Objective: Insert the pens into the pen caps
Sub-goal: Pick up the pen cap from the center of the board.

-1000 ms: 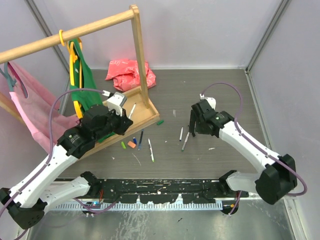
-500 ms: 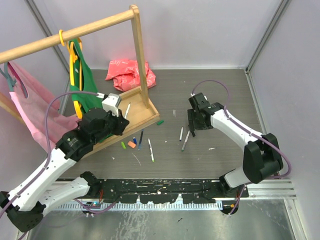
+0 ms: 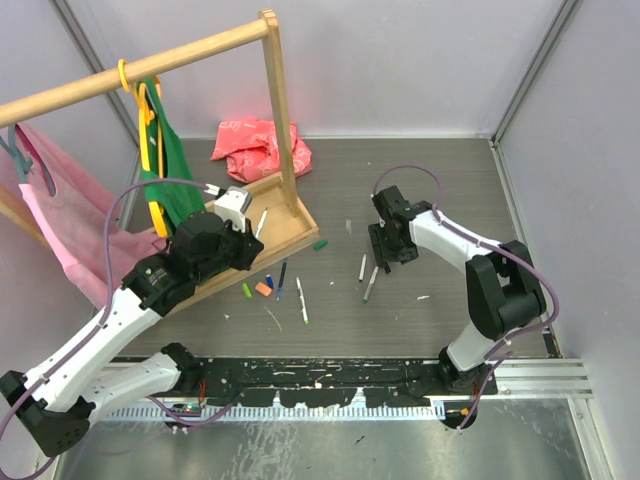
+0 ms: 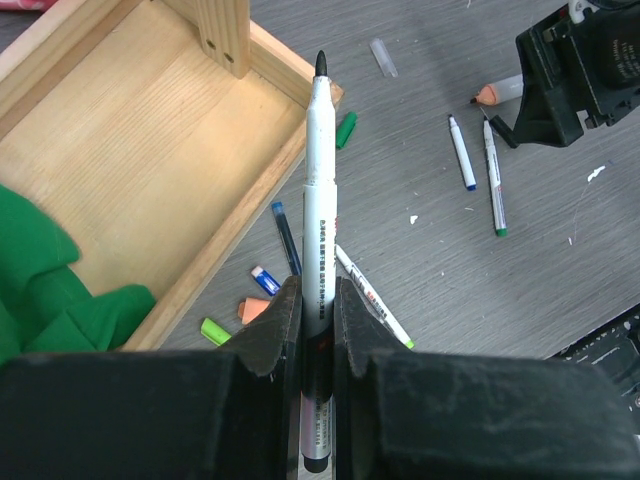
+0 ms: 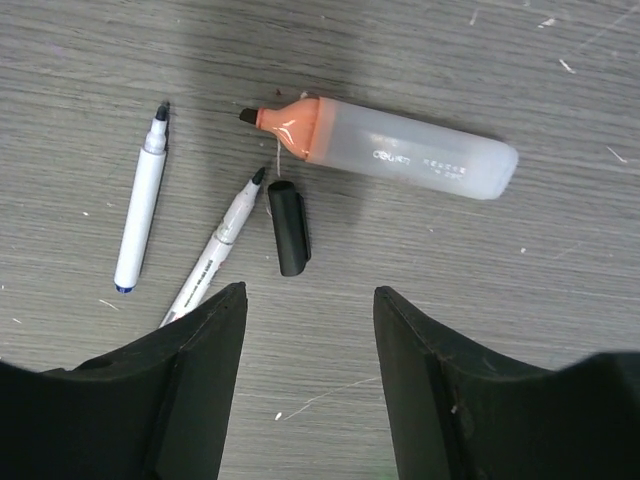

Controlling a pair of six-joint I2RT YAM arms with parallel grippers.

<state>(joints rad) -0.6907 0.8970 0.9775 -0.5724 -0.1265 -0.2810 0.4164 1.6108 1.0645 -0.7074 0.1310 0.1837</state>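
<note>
Nearest to the arm bases, a white pen (image 3: pixel 302 300) with a green end lies on the grey worktop (image 3: pixel 330 180). Just left of it are a dark blue pen (image 3: pixel 281 277), an orange cap (image 3: pixel 263 288) and a light green cap (image 3: pixel 246 290). A little further, the left gripper (image 4: pixel 317 320) is clamped tight on a black-tipped pen (image 4: pixel 318 180), which points out over the corner of the wooden tray (image 4: pixel 150 150). On the other side, the right gripper (image 5: pixel 310 300) hangs over the worktop, its jaws partly apart and nothing between them. Just ahead of that gap lies a black cap (image 5: pixel 290 228). A pen with a blue end (image 5: pixel 140 200) and a second thin pen (image 5: pixel 215 255) lie at its left, and an orange highlighter (image 5: pixel 400 150) lies beyond it. A dark green cap (image 3: pixel 320 244) rests beside the tray corner. Far at the back lies a red bag (image 3: pixel 258 145).
</note>
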